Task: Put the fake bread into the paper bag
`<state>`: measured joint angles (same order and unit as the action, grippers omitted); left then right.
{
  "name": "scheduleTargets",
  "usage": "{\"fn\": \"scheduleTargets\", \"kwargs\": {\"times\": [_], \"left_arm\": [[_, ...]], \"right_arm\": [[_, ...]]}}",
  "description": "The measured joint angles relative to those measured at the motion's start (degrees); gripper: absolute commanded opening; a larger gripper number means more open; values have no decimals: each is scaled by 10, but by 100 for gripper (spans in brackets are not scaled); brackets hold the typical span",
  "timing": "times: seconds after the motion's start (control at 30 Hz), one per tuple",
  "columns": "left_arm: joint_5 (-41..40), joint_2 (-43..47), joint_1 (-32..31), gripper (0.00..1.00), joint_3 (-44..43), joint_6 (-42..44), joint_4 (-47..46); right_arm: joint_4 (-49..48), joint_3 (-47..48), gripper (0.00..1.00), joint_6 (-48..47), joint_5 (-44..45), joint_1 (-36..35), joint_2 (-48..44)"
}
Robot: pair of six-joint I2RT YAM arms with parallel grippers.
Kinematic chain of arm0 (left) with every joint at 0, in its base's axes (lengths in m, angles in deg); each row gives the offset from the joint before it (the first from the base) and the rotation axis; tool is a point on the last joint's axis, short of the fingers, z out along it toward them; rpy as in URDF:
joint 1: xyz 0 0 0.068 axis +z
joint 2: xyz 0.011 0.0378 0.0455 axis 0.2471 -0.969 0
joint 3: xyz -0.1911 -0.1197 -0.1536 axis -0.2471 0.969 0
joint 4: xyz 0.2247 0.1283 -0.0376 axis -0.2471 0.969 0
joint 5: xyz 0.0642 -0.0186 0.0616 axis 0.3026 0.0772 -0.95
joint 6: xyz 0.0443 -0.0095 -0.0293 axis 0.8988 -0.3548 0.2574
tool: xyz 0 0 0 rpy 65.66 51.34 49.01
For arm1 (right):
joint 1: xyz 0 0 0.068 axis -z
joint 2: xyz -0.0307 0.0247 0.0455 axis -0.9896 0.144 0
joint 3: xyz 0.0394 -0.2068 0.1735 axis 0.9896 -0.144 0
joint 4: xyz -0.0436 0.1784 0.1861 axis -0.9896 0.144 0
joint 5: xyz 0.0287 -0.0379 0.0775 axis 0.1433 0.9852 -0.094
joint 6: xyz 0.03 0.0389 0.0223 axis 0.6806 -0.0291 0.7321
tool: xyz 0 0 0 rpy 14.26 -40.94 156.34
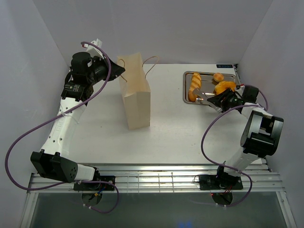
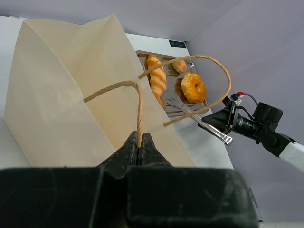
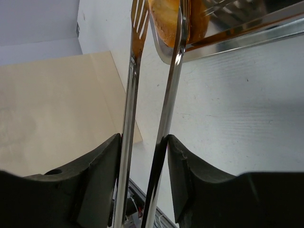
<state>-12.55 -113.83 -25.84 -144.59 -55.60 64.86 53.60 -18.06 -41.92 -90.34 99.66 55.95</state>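
Paper bag (image 1: pixel 137 99) stood upright on the table (image 1: pixel 180 128), mouth up, long axis vertical, left of centre. One bag, two cord handles.

Left gripper (image 2: pixel 139 145) was pinched tight on the near handle (image 2: pixel 139 102), cord running straight up out of the closed fingertips. The far handle (image 2: pixel 209 66) arched free.

All the fake bread (image 1: pixel 194 86) sat on the single steel tray (image 1: pixel 209 72) at the far right, well apart from the bag.
- Count, clearly seen: one long loaf (image 2: pixel 156 78), one small bun (image 1: pixel 218 77), one ring doughnut (image 2: pixel 194 87).
- The orange-brown patch beside the doughnut was its reflection in the tray.
- The loaf's long axis ran near-to-far along the tray's left end, far tip leaning slightly right in the top view.
- The bun was at the far edge.
- The doughnut was tilted up, its hole facing the left wrist camera.

One pair of metal tongs (image 2: pixel 204 122), handle end squeezed between the right gripper (image 3: pixel 145 147) fingers, both arms pressed in with a narrow gap left between them. The tongs pointed from the gripper toward the tray, tips over its near rim with an orange pastry between them. From the left wrist view that looked like the long loaf. Actual grip contact wasn't clear.
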Motion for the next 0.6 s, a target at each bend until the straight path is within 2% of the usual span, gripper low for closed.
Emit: {"fn": "scheduleTargets", "kwargs": {"times": [0.33, 0.6], "left_arm": [[0, 1, 0, 0, 0, 0, 0], [0, 1, 0, 0, 0, 0, 0]], "right_arm": [[24, -2, 49, -10, 2, 5, 0], [33, 37, 50, -14, -3, 5, 37]]}}
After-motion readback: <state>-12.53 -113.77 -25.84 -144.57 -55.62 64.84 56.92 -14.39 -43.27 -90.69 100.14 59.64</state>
